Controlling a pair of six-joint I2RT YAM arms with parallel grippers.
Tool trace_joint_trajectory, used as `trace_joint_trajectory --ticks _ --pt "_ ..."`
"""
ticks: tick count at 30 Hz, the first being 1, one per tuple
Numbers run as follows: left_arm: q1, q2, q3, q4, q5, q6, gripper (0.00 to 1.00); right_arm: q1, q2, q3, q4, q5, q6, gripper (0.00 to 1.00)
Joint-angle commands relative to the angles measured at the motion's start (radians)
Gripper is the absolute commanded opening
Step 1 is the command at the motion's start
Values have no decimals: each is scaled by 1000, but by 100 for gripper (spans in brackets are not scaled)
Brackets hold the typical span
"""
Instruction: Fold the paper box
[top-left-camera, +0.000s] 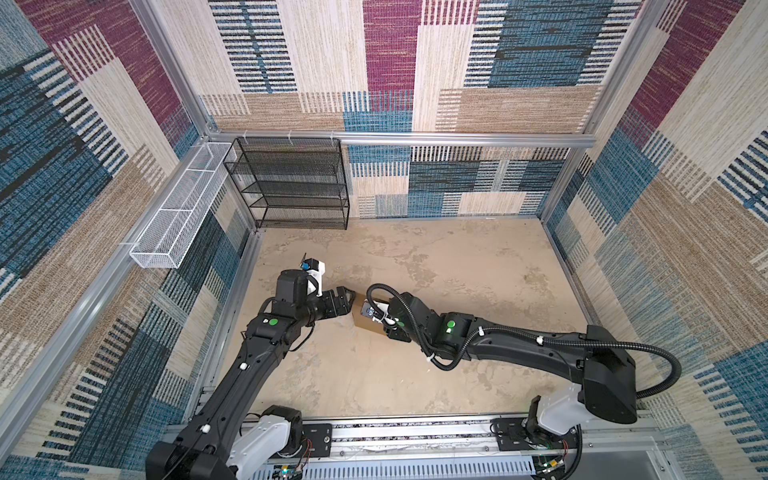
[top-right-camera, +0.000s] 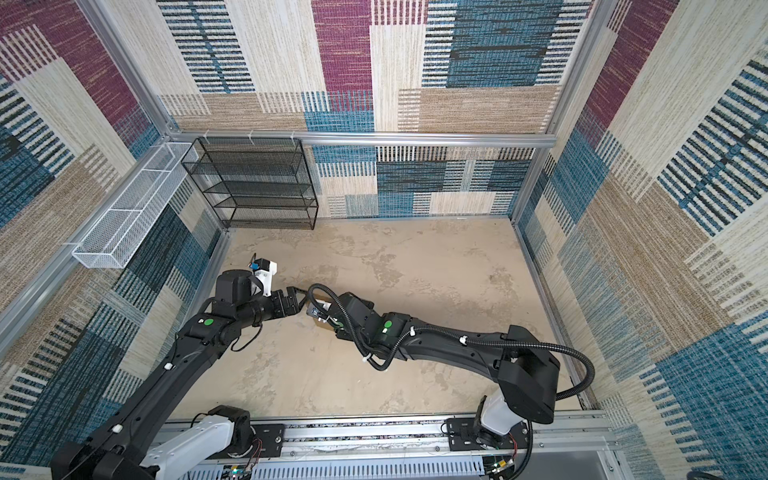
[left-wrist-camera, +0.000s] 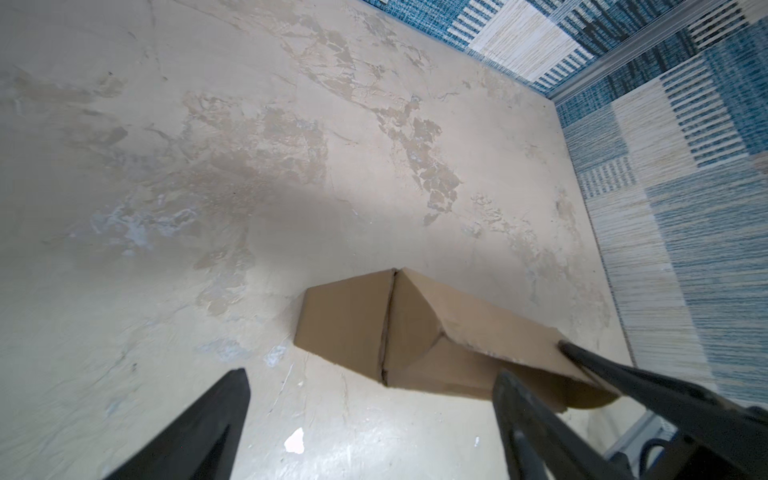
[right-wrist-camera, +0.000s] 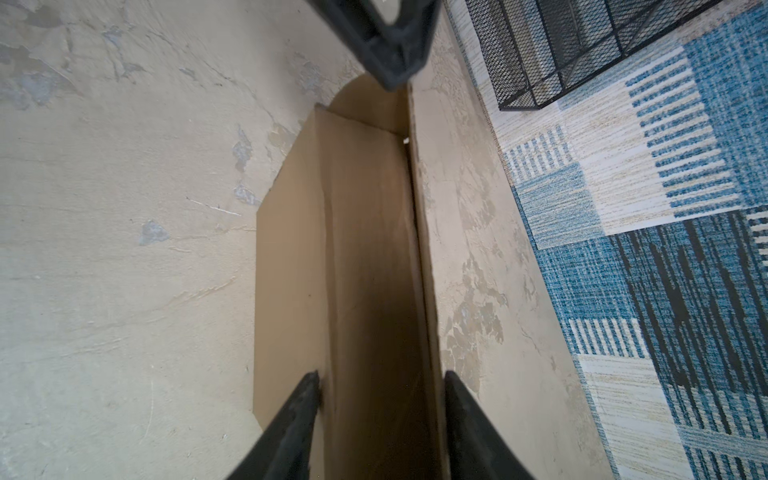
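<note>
The paper box (top-left-camera: 366, 326) is a brown cardboard shape, partly folded, held up above the table by my right gripper, between the two arms; the right wrist hides most of it in both top views. In the right wrist view my right gripper (right-wrist-camera: 380, 386) straddles the box (right-wrist-camera: 365, 249), one finger pressed on each outer wall, shut on it. My left gripper (top-left-camera: 349, 301) stands wide open at the box's left end, with nothing between its fingers. In the left wrist view the box (left-wrist-camera: 353, 324) lies just ahead of the left gripper (left-wrist-camera: 372, 374), a loose flap reaching past one finger (left-wrist-camera: 519, 407).
A black mesh shelf (top-left-camera: 291, 183) stands at the back left against the wall. A white mesh basket (top-left-camera: 178, 208) hangs on the left wall rail. A small white scrap (left-wrist-camera: 294, 440) lies on the table near the left gripper. Patterned walls enclose the table.
</note>
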Motion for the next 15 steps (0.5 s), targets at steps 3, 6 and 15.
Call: trace_joint_trajectory --ticks 3,6,15 --pt "18 49 11 154 133 -87 90 1 -7 -5 29 -14 -7 49" --pt "26 74 12 185 161 -109 88 1 -7 -7 31 -14 -9 48" --pt "26 125 -27 180 207 -106 77 0 -3 -5 38 -19 -9 48"
